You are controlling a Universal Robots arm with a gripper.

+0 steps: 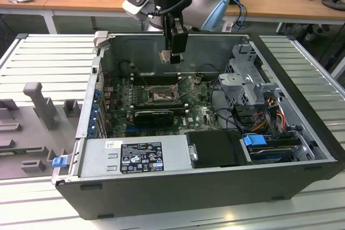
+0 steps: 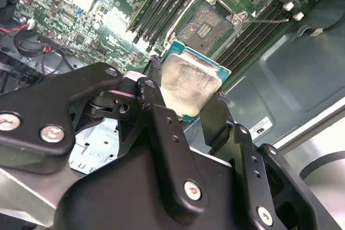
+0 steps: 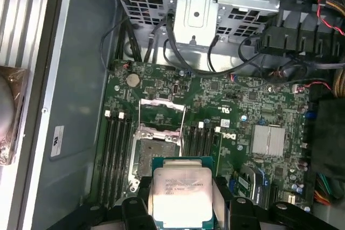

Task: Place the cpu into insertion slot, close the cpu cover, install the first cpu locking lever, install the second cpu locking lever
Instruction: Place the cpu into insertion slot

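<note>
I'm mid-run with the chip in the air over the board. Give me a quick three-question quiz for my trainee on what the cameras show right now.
1. True or false: the cpu already sits in the insertion slot.
2. The gripper is: A open, B shut on the cpu, C shut on a cable.
3. Fill in: the cpu cover is swung ___.
Key: 1 false; 2 B; 3 open.
</note>
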